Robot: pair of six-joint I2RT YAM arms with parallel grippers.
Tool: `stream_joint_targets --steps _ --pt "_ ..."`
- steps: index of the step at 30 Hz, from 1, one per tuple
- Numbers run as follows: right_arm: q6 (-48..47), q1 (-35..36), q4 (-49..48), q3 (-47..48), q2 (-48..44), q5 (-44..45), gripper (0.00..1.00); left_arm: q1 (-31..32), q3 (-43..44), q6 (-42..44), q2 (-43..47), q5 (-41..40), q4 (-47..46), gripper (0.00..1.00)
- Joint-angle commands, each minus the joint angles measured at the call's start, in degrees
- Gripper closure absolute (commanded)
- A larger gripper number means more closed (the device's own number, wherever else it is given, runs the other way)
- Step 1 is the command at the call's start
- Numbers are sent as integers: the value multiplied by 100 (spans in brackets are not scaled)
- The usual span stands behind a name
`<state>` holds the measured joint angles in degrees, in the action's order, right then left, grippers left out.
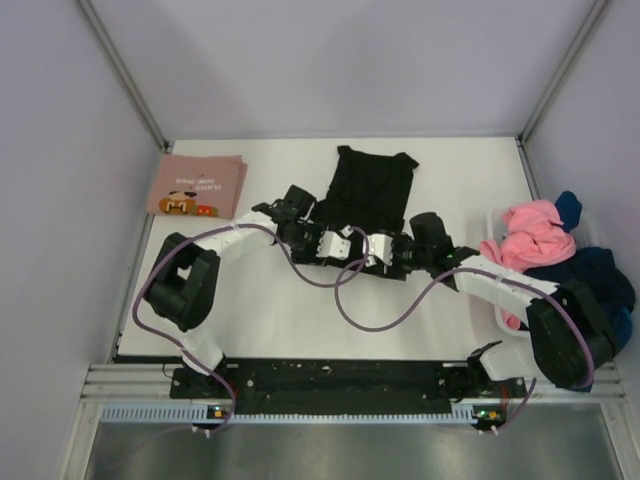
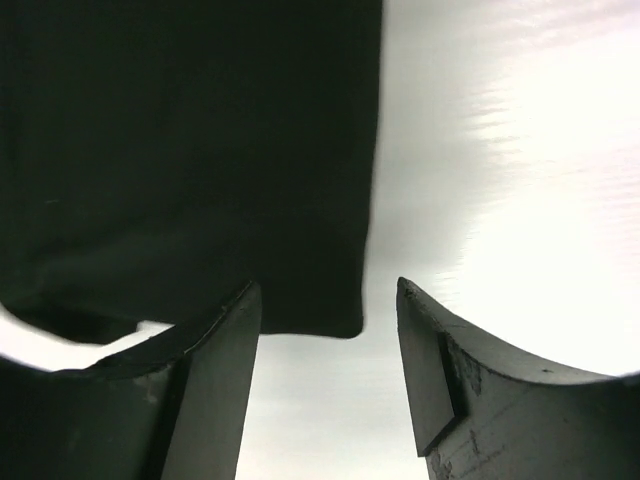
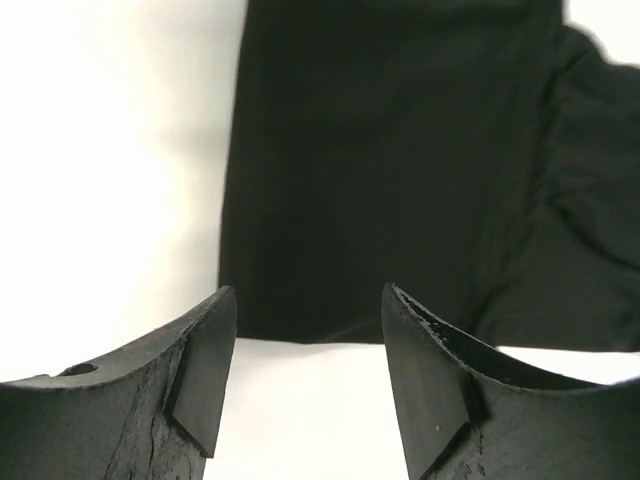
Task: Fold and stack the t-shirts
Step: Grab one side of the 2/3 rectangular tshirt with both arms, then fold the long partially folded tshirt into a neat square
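1. Looking down from the top camera, the black t-shirt lies flat on the white table. Well to its left sits a folded pink t-shirt with a cartoon print; to its right, a pile of pink, navy and blue shirts fills a white basket. The left gripper and right gripper meet at its near edge.
2. Left wrist: jaws released and empty, with the black t-shirt's corner just beyond the fingertips.
3. Right wrist: jaws released and empty, with the black t-shirt's hem just ahead.
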<state>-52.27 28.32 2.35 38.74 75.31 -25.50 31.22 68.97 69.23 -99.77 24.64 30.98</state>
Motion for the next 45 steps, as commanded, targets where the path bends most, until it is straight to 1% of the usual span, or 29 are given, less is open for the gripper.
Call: stream_joint_targets --steps 1,4,8,10,11,12,13,14,15,16,17,19,24,27,30,34,35,38,41,43,45 --pt "-503 226 179 -130 317 378 41 68 -147 337 -104 234 -198 38" --pt "-468 420 47 -139 580 527 41 94 -226 363 -253 15 -329 37" --pt "-354 447 -86 -104 941 870 43 147 -314 416 -464 -407 -391 39" --pt "-389 438 10 -69 1073 994 51 156 -384 354 -482 -548 -549 42" --pt "-415 447 81 -42 1126 994 57 156 -410 354 -491 -583 -567 44" --pt "-415 455 142 -16 1161 977 66 165 -419 363 -491 -610 -567 48" --pt "-407 464 169 -7 1188 976 76 174 -419 354 -500 -627 -567 59" --pt "-398 473 161 -7 1188 985 86 191 -428 328 -474 -654 -550 77" --pt "-389 499 195 -7 1162 1003 93 209 -420 293 -456 -671 -523 91" --pt "-398 526 291 2 1127 1003 98 226 -411 223 -413 -689 -445 100" --pt "-407 569 440 37 1048 1003 100 235 -393 135 -351 -680 -374 100" --pt "-407 727 827 89 846 1038 100 261 -367 12 -106 -593 2 100" --pt "-74 1508 2013 169 12 1064 100 323 -682 37 842 -303 1057 100" --pt "199 1992 2716 151 -743 898 100 472 -867 161 1590 -66 2058 100" --pt "638 2519 3305 239 -1507 661 100 639 -798 56 2039 119 3165 100" --pt "1376 3284 3868 458 -2081 380 100 885 -552 -164 2470 391 4439 100" --pt "1499 3364 3939 511 -2203 222 100 955 -482 -164 2575 496 4608 100" --pt "1790 3374 3940 608 -2546 -183 100 1035 -175 -269 2918 865 4803 100" --pt "1905 3225 3651 661 -2810 -35 100 1009 475 -909 2770 744 4611 100" --pt "2001 2778 3396 670 -2846 -165 100 939 687 -1393 2647 525 4146 100" --pt "2106 2068 3080 600 -2785 -455 100 860 749 -1753 2454 279 3645 100"
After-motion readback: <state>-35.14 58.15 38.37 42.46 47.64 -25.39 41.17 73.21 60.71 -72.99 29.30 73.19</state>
